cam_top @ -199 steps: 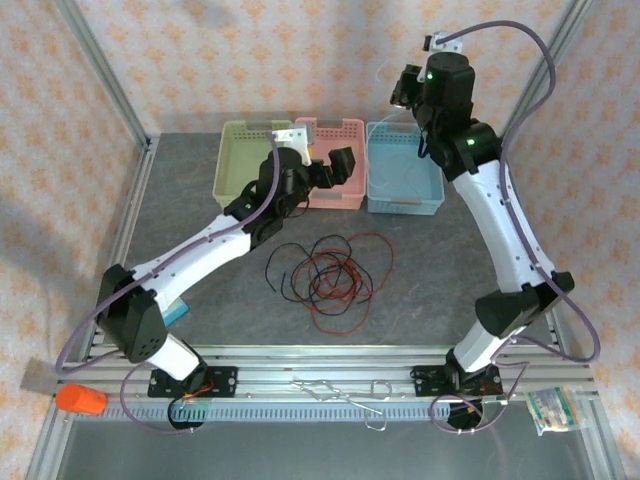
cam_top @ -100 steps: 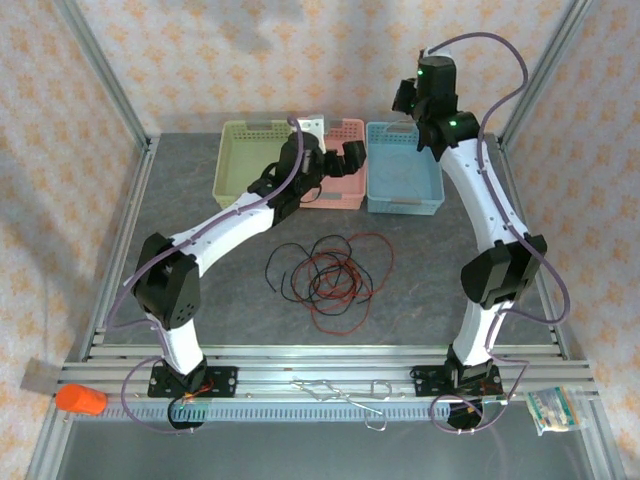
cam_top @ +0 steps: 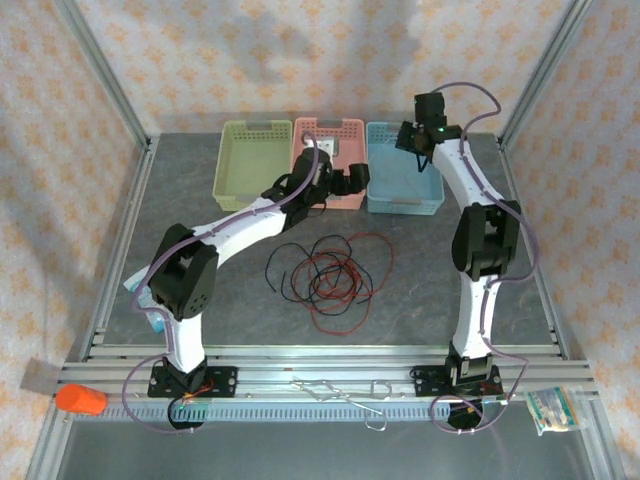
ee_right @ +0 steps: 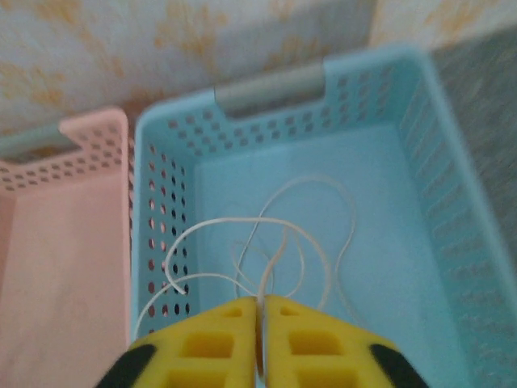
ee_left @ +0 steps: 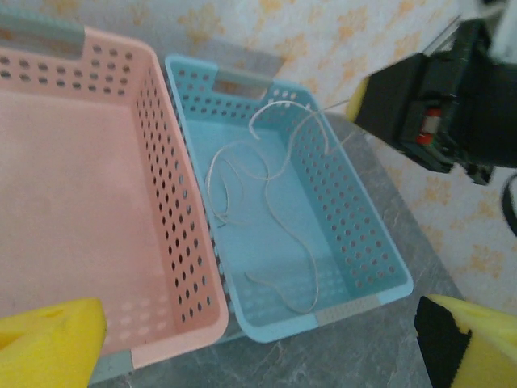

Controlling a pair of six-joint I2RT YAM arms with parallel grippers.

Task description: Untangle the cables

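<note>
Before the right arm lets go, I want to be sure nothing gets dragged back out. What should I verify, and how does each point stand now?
1. White cable inside the blue basket: ok, its loops lie on the floor.
2. Right gripper above that basket: ok, pads shut on one strand.
3. No strand draped over the rim: cannot tell.
4. Left gripper open and empty: ok, it hangs above the pink basket.
5. Red and black cables separated: not ok, they are tangled on the table.
</note>
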